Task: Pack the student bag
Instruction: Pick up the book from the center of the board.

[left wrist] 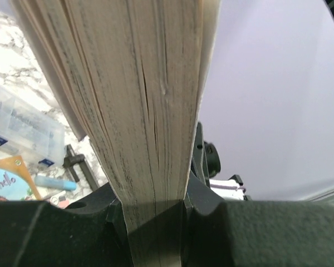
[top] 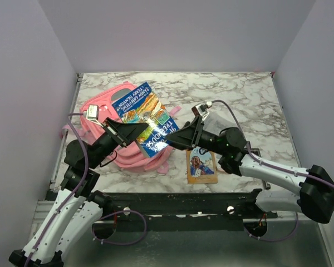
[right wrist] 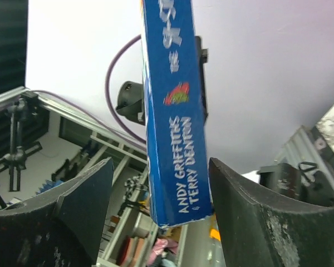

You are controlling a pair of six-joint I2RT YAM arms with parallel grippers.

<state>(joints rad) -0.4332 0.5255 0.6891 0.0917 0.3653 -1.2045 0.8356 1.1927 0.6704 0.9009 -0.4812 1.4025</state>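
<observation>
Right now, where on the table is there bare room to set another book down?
Bare: the far right of the table, and the far strip behind the pink backpack. Crowded: the middle left, where the left gripper and right gripper meet at the blue book; an orange book lies near the front edge.

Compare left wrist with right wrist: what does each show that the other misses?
Left wrist only: the book by its page edge, clamped in the left gripper; behind it, a clear box and an orange book. Right wrist only: the blue spine with the author names, standing free inside the open right gripper. Both: the same book.
</observation>
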